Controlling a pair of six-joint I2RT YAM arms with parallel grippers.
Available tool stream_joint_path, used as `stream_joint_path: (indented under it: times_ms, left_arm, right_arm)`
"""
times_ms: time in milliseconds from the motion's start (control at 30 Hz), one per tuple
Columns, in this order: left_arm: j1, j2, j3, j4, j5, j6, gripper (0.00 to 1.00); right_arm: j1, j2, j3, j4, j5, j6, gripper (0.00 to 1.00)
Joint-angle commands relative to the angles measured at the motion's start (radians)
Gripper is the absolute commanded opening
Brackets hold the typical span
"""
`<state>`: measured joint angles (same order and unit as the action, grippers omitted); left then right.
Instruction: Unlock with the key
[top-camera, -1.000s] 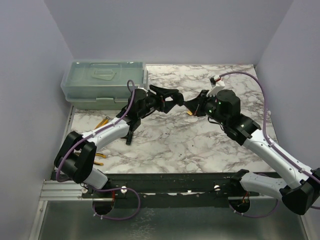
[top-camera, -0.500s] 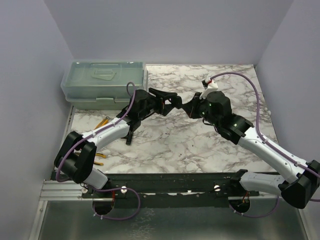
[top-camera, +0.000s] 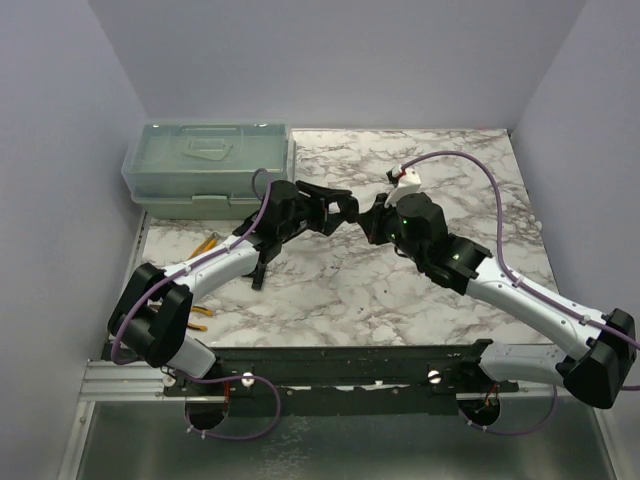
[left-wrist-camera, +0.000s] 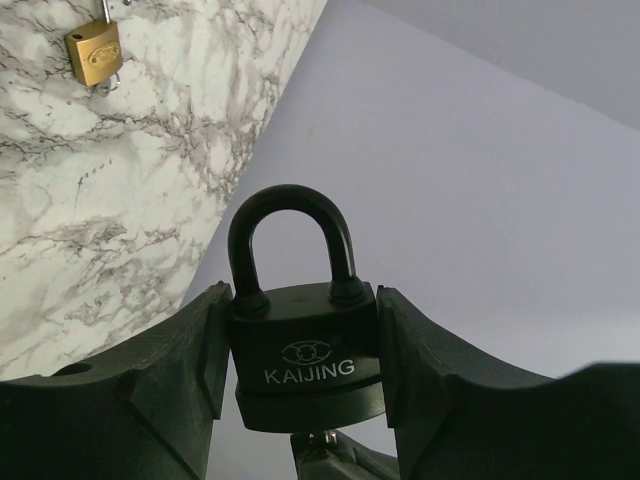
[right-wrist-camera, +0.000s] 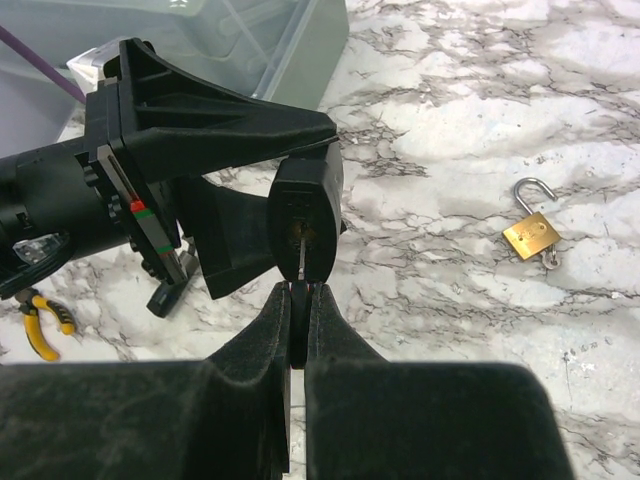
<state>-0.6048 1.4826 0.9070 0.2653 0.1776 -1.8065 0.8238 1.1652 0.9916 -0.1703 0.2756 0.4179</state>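
Lavender walls close in a marble tabletop (top-camera: 350, 290), and above its middle my two arms meet nose to nose. The left gripper (top-camera: 338, 207) has its fingers clamped on the flanks of a black padlock (left-wrist-camera: 300, 365), held off the table with its shackle (left-wrist-camera: 291, 235) seated in the body on both legs, so it reads as locked. The right gripper (right-wrist-camera: 298, 295) is pinched nearly closed on the key (right-wrist-camera: 300, 262). The head is buried between the pads and only the thin blade shows, pointing straight at the keyway in the padlock's underside. From the right wrist view the tip looks to be at the slot or just inside. I cannot tell how deep it sits. I judge this to be the insertion step, with the turn not yet made. Next I'd want to push along the blade's own line until it bottoms, then roll the right wrist while the left holds firm, since a blade this thin could bend or slip in the pads if I come in skewed. A brass padlock (right-wrist-camera: 530, 235) lies open on the marble, well apart, with the yellow-handled pliers (right-wrist-camera: 40, 330) and a plastic box (top-camera: 205, 165) off to the left.
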Motion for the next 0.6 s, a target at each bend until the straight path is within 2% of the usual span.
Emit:
stream_joint_path:
  times_ms: [0,133,567]
  left_arm:
    - [-0.037,-0.048,0.051,0.044,0.021,-0.012,0.0]
    - [-0.045,-0.065,0.053,0.005,-0.02,0.015,0.0]
    - [-0.09,-0.073,0.061,-0.11,-0.169,0.017,0.0]
  right_arm:
    - [0.017,0.025,-0.01,0.044,0.006,0.027,0.0]
    - [0.017,0.033,-0.005,0.013,0.089,0.056,0.0]
    - [0.028,0.063,-0.024,0.053,0.058,0.017,0.0]
